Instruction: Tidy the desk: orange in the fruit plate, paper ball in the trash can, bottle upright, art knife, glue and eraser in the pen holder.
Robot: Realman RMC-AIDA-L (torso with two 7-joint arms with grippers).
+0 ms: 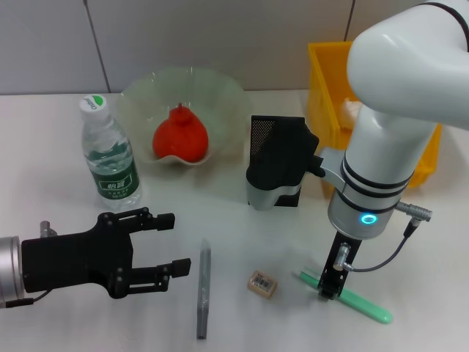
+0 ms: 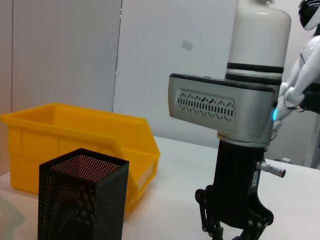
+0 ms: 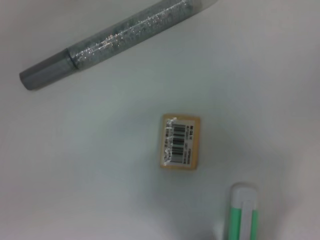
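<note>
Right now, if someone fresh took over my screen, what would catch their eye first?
The right gripper stands down on the green art knife at the near edge of the desk, with the eraser just beside it. Behind, the orange already sits in the fruit plate, and the bottle is upright.

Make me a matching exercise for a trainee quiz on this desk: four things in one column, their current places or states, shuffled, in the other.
Things:
1. red-orange glossy orange
2. clear plastic bottle with green label
3. small tan eraser with barcode label
4. green art knife

States:
A. standing upright
B. lying alone on the table
C. under the right gripper
D. in the pale green fruit plate

Pairs: 1-D, 2-A, 3-B, 4-C
</note>
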